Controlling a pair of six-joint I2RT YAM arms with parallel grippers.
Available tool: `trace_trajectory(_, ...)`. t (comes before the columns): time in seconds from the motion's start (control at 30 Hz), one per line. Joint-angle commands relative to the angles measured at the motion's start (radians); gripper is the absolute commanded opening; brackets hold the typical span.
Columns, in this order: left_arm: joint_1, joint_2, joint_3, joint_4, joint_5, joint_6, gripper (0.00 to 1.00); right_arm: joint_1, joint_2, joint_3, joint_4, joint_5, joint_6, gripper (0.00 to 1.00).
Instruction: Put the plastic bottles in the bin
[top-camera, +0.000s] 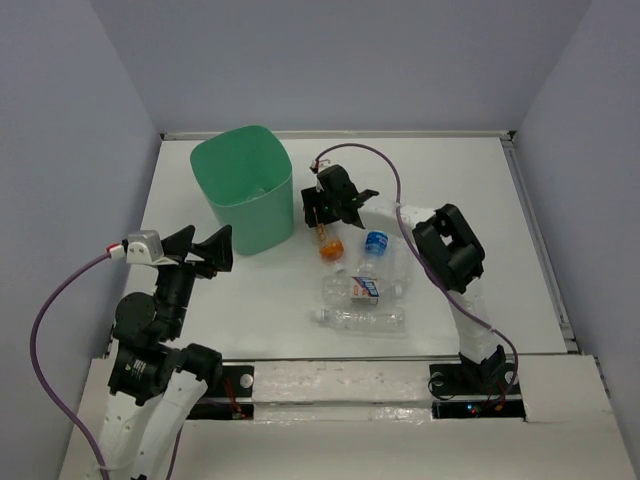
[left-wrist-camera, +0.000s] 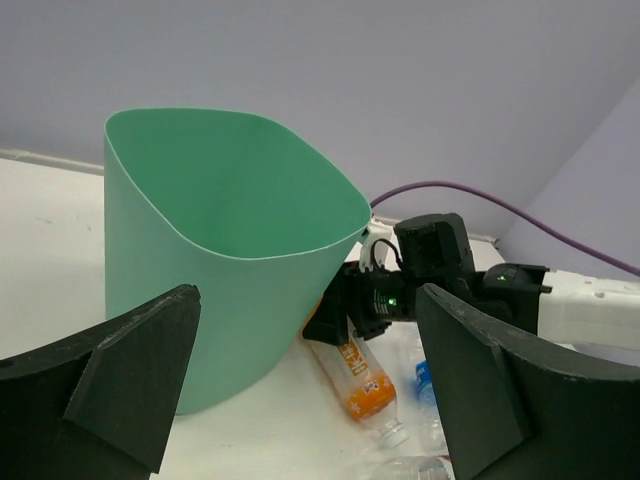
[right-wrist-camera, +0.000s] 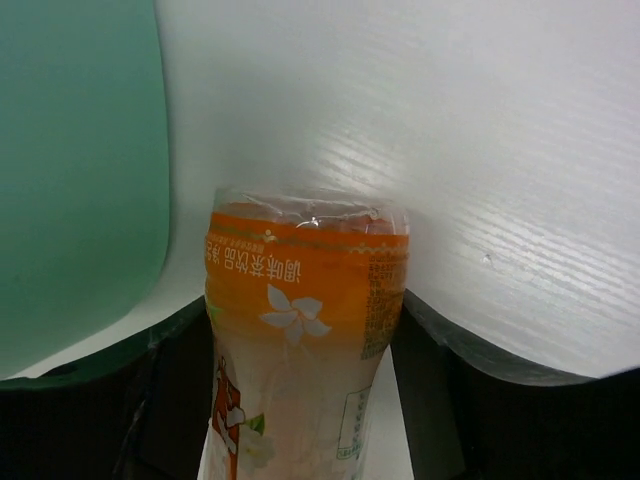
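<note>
The mint-green bin (top-camera: 222, 165) stands at the back left and fills the left of the left wrist view (left-wrist-camera: 200, 270). My right gripper (top-camera: 322, 215) is just right of it, with both fingers closed against an orange-labelled bottle (top-camera: 329, 243) that slopes down to the table with its white cap end lowest (left-wrist-camera: 365, 375). The right wrist view shows the fingers pressed on both sides of this bottle (right-wrist-camera: 300, 320). My left gripper (top-camera: 205, 250) is open and empty by the bin's near left side. Three more bottles lie right of centre: a blue-labelled one (top-camera: 376, 243), a white-labelled one (top-camera: 355, 288) and a clear one (top-camera: 360, 318).
The right arm's purple cable (top-camera: 385, 165) loops over the back of the table. A raised edge (top-camera: 535, 230) runs along the table's right side. The bin wall (right-wrist-camera: 70, 170) is close on the left of the right gripper.
</note>
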Motion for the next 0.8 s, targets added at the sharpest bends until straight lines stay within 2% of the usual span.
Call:
trace_trajectory(0.0,0.003,-0.021,0.002,0.027,0.064,0.003,0.99,-0.008,-0.003,0.081,0.010,0.026,0.013,0.61)
trace_trajectory(0.07,0.005,-0.035,0.001,0.024,0.064,-0.001,0.99,-0.008,-0.008,0.090,0.011,0.039,0.013,0.57)
trace_trajectory(0.1,0.003,-0.047,0.001,0.022,0.064,-0.003,0.99,-0.017,-0.017,0.101,0.014,0.052,0.013,0.50)
trace_trajectory(0.17,0.002,-0.055,0.001,0.020,0.062,-0.003,0.99,-0.017,-0.038,0.116,0.025,0.088,0.000,0.43)
trace_trajectory(0.3,-0.004,-0.067,0.005,0.013,0.048,0.000,0.99,-0.017,-0.084,0.133,0.031,0.157,-0.039,0.42)
trace_trajectory(0.5,-0.018,-0.086,0.009,0.008,0.022,-0.001,0.99,-0.017,-0.313,0.044,0.079,0.249,-0.098,0.42)
trace_trajectory(0.63,-0.023,-0.090,0.009,0.013,0.007,-0.003,0.99,-0.017,-0.460,0.027,0.109,0.232,-0.134,0.40)
trace_trajectory(0.77,-0.023,-0.096,0.009,0.010,-0.015,-0.006,0.99,0.021,-0.500,0.128,0.111,0.194,-0.155,0.40)
